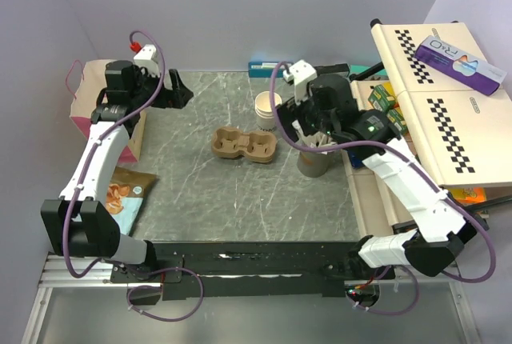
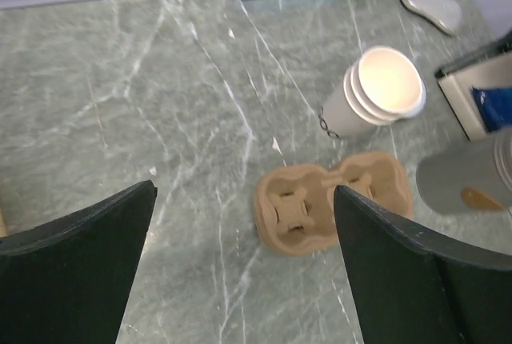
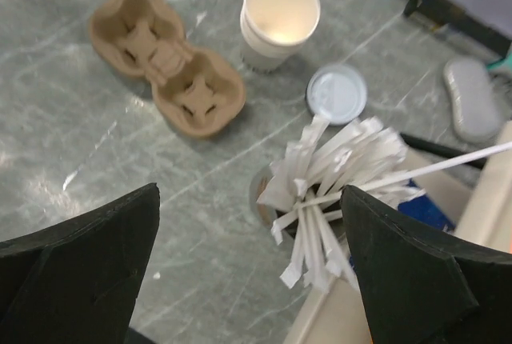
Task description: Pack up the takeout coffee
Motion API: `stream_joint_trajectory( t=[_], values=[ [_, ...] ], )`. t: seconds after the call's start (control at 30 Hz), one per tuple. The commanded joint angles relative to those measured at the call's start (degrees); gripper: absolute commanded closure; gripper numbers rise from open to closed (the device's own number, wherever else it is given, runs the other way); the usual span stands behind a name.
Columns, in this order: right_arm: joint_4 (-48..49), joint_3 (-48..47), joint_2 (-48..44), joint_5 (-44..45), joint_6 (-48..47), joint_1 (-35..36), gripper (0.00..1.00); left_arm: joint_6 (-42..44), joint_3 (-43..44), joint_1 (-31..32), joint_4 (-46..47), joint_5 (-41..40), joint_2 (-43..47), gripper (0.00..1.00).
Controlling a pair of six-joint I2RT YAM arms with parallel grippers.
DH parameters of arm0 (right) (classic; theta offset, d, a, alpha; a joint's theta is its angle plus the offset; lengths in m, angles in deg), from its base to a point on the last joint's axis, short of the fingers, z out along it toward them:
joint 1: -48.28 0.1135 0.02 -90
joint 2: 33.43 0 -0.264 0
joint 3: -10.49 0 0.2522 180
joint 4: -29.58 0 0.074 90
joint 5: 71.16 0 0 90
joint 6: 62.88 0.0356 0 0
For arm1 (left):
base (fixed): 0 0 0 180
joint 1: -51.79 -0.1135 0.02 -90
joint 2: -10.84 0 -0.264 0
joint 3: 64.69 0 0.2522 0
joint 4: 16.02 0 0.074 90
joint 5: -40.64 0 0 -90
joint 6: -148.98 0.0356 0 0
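Right gripper (image 3: 250, 192) first: black fingers spread wide, gripping nothing, hanging right over the cup of wrapped straws (image 3: 320, 176). Just beyond the fingertips, the white lid (image 3: 338, 94) lies flat on the marble table (image 3: 80, 168). A touch further and to the left, the paper cup (image 3: 280, 12) stands upright, mouth uncovered. Cardboard tray (image 3: 168, 60) sits ahead-left of this gripper. Over to the left gripper (image 2: 244, 188): wide apart too, hands empty, tray just ahead, cup beyond it to the right.

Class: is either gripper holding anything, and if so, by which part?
Nothing is held: the left gripper and the right gripper both have open, empty jaws.
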Motion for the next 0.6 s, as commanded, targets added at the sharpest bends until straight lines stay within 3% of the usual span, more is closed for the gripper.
stream_joint_trajectory(
  t=[0.0,0.2,0.37,0.57],
  values=[
    [2.6,3.9,-1.5,-2.7,0.4,0.4,0.0,4.1,-2.2,0.0,0.1,6.8,2.5,0.01],
    [3.4,4.7,-0.2,-13.9,-10.2,0.3,0.0,11.1,-4.3,1.8,-4.2,11.9,3.6,0.02],
    [3.5,-3.0,5.8,-18.5,-7.6,0.2,0.03,14.9,-4.6,4.5,-6.2,13.5,3.5,0.04],
    [7.9,-11.4,11.7,-16.6,-4.8,-2.8,0.27,14.6,5.2,8.1,-6.6,9.9,-2.3,0.05]
  ],
)
